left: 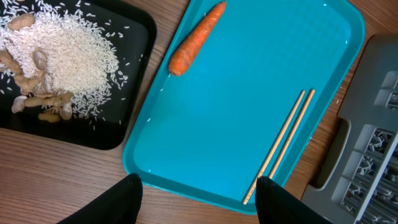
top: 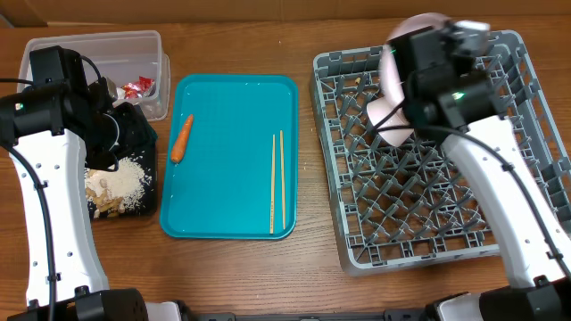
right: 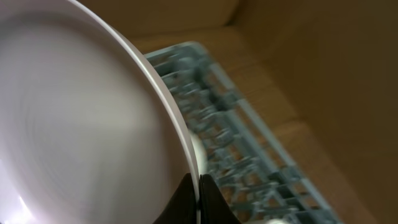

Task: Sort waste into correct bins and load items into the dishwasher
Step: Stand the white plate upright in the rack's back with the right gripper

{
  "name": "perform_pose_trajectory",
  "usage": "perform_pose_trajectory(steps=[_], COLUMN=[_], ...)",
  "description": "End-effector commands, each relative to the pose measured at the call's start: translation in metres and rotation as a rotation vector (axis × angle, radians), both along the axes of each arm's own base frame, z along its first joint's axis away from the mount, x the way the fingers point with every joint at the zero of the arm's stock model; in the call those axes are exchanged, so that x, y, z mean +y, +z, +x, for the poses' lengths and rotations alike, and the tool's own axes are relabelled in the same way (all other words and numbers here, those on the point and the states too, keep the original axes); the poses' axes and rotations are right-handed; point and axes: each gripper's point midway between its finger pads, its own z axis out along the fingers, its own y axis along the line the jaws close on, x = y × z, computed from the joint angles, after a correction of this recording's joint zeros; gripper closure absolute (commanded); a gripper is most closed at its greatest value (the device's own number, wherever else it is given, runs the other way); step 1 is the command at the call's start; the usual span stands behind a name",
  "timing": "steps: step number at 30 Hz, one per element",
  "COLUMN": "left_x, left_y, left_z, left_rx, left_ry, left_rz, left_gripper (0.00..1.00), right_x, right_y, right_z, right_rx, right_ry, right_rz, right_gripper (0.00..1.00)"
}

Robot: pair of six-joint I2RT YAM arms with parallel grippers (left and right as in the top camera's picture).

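Observation:
My right gripper [right: 199,186] is shut on the rim of a pale pink bowl [right: 81,124] and holds it tilted over the back left of the grey dish rack [top: 428,241]; the bowl also shows in the overhead view [top: 391,94]. My left gripper [left: 196,186] is open and empty above the black tray. An orange carrot [top: 182,138] and two chopsticks [top: 277,183] lie on the teal tray. The black tray [top: 134,212] holds rice and shells [top: 120,185]. The clear tub [top: 89,45] holds red wrappers [top: 138,86].
The left arm [top: 53,152] hangs over the black tray and part of the clear tub. The rack's corner [left: 367,155] lies just right of the teal tray. A brown wall shows behind the rack in the right wrist view.

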Motion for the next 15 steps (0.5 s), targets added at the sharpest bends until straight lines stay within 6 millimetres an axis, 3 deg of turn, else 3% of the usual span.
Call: perform_pose_trajectory(steps=[1,4,7,8,11,15], left_x=[-0.001,-0.001,-0.001,-0.001,-0.001,-0.001], left_y=[-0.003,-0.003,-0.003,-0.002,-0.002,-0.002], left_z=[0.0,0.001,0.002,0.002,0.002,0.002], left_rx=[0.006,0.003,-0.002,-0.002,-0.003,-0.005], left_ry=[-0.027,-0.027,-0.027,-0.027,-0.027,-0.028], left_rz=[0.01,0.01,0.012,0.011,0.011,0.009], left_gripper=[0.39,0.39,0.39,0.39,0.39,0.39], right_x=[-0.08,-0.118,-0.152,-0.155,-0.176,-0.186], right_y=[0.05,0.058,0.049,0.047,0.018,-0.027], right_z=[-0.025,-0.034,-0.036,-0.036,-0.03,-0.013], right_rx=[-0.205,-0.264,-0.244,-0.239,-0.167,-0.049], right_ry=[-0.358,-0.489,-0.574,-0.579,-0.597,-0.597], right_rz=[-0.223,-0.249,-0.256,-0.251,-0.206,-0.205], right_gripper=[0.96,0.96,0.96,0.96,0.96,0.96])
